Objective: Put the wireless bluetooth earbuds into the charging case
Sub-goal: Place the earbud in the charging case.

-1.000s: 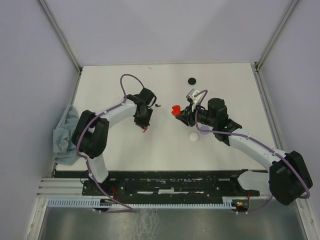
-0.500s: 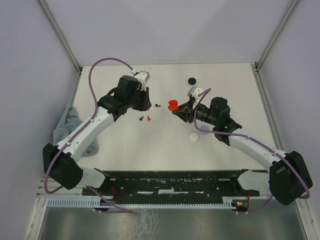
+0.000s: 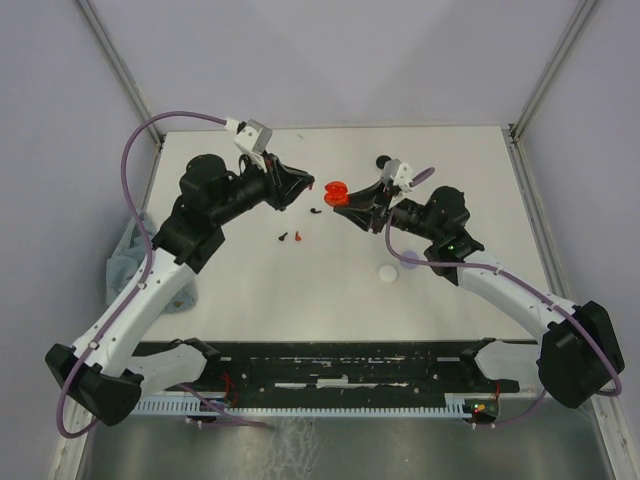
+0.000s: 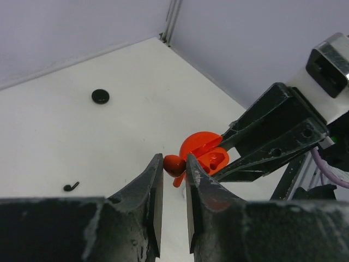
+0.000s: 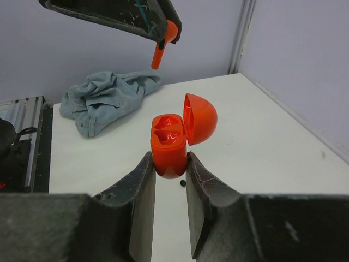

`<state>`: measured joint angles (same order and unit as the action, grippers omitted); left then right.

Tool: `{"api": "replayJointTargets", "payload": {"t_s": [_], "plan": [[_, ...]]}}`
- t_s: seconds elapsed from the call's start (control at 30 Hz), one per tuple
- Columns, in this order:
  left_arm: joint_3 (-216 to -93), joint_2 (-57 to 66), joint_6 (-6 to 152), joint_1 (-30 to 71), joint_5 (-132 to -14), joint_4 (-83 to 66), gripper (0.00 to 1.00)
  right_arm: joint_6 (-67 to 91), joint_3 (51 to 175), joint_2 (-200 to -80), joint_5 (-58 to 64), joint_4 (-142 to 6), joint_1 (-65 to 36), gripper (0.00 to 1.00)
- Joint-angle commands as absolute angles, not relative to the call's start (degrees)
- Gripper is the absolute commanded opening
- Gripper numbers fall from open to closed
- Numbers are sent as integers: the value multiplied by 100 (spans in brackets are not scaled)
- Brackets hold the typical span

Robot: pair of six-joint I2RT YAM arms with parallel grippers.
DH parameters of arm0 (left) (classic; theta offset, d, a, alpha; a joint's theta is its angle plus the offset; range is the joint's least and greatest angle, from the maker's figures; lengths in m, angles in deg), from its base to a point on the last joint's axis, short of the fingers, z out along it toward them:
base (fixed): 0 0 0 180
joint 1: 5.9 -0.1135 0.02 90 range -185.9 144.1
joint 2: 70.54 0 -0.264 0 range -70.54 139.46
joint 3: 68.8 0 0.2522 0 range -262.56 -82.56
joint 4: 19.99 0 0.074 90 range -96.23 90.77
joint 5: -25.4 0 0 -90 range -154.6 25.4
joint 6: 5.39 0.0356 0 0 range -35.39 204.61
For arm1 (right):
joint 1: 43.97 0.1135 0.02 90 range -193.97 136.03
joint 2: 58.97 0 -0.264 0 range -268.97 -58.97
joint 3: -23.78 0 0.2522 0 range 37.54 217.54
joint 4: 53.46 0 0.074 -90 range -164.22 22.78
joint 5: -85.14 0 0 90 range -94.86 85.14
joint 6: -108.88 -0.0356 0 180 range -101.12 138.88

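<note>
**A:** ok so where's the red earbud [image 4: 173,166] at?

**B:** it's pinched in the left tool [image 4: 174,160], which is clenched on the bud's head with the stem sticking out. It's up off the table [image 3: 250,300], just beside the red charging case [image 5: 170,146] but not touching it.

**A:** and the case?

**B:** the right tool [image 5: 169,161] is squeezing it by the sides. It's upright with the lid flipped open, and both sockets are empty.

**A:** anything else lying around?

**B:** yeah, a few bits:
- a black earbud [image 3: 316,211] on the table between the two arms
- a second red earbud [image 3: 298,237] and a second black earbud [image 3: 283,237] just beside each other, a bit nearer the bases
- a white case [image 3: 388,273] near the right arm
- a black case [image 3: 383,161] by the far edge
- a rumpled cloth [image 3: 125,265] at the left edge

There's plenty of bare table in the middle and on the far right. Walls close off the far and side edges.
</note>
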<state>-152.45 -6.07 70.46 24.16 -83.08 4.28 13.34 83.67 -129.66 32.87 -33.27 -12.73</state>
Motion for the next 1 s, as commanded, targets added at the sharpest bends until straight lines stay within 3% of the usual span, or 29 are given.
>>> {"api": "replayJointTargets", "payload": {"t_s": [0.0, 0.4, 0.97], "plan": [[-14913, -801, 6505, 2414, -9024, -943, 20, 1093, 8629, -13025, 3460, -2683, -1173, 7], [-14332, -949, 6331, 2904, -8525, -1897, 17, 1356, 8573, -12946, 2557, -2622, -849, 6], [-14191, -1004, 6779, 3101, -7945, -1783, 16, 1453, 8535, -12911, 2281, -2554, -708, 6]]}}
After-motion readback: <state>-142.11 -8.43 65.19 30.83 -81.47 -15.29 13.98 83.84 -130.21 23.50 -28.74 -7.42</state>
